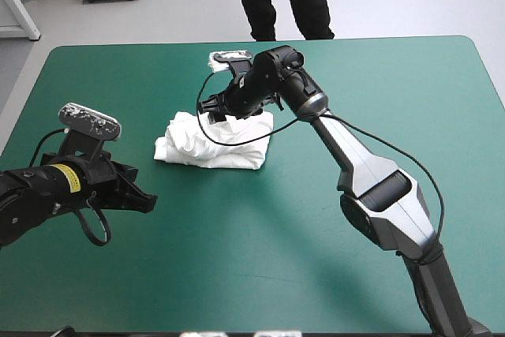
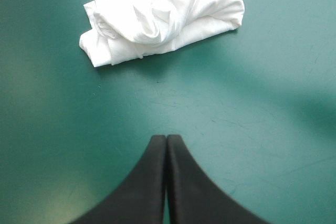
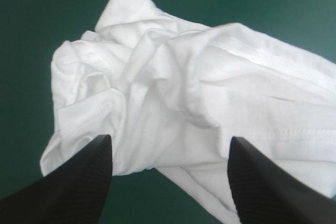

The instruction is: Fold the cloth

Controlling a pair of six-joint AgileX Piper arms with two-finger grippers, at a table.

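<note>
You've got the T-shirt [image 1: 213, 144] as a crumpled, loosely folded bundle on the teal-green table [image 1: 252, 274], a bit left of centre and toward the far edge. The right gripper [image 3: 170, 142] is over the bundle's far side. Its black fingers are spread wide and pinch nothing, and the cloth lies ahead of and under them. The left gripper [image 2: 166, 139] is well apart from the shirt on the near-left side. You see its fingers clenched into one point, empty, with bare cover between it and the bundle.
</note>
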